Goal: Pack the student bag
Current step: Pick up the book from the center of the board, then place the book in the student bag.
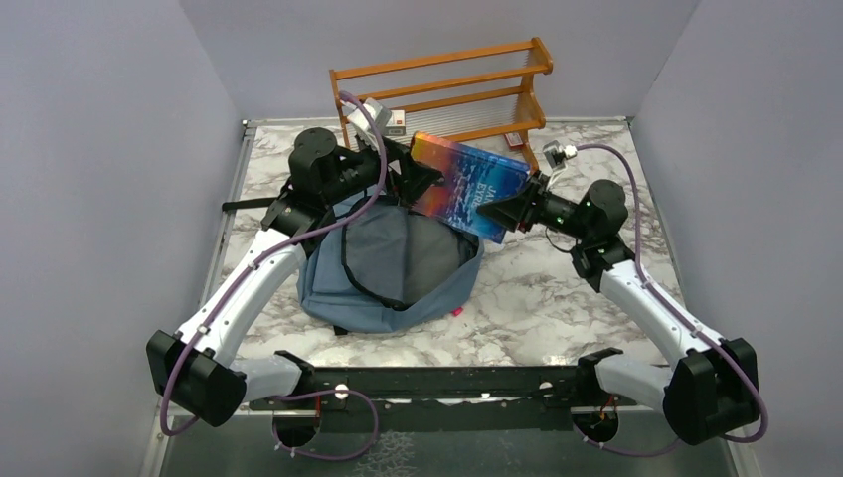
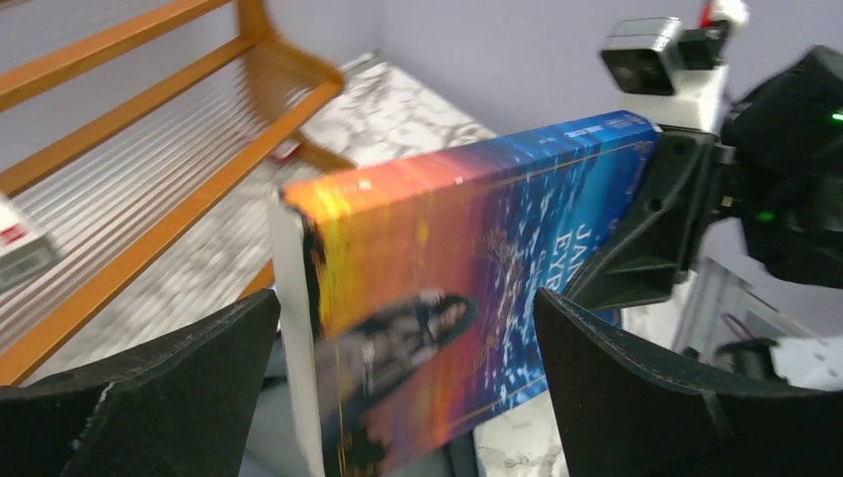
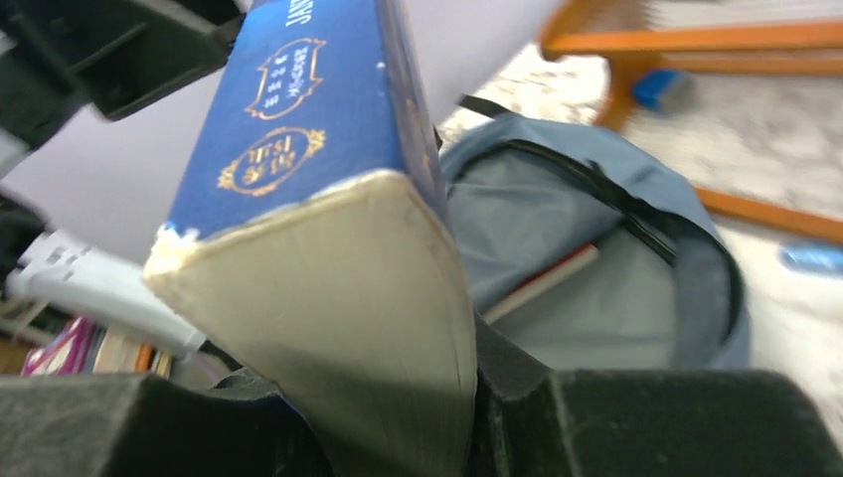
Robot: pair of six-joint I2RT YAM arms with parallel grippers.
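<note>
A: What has the right pincer point(image 3: 398, 427) got?
B: It pinches one end of a thick book point(image 1: 465, 184), held up in the air.
A: And the left pincer point(image 2: 408, 388)?
B: Spread wide, its fingers on either side of the book's other end.
A: Where's the blue backpack point(image 1: 398, 273)?
B: Below both pincers, lying unzipped on the marbled tabletop point(image 1: 557, 298); a wooden rack point(image 1: 447, 84) stands beyond them.

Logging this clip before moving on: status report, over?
Left gripper open, flanking the Jane Eyre book. Right gripper shut on the book, above the backpack. Backpack unzipped, mouth open. Nothing blocking the opening.
</note>
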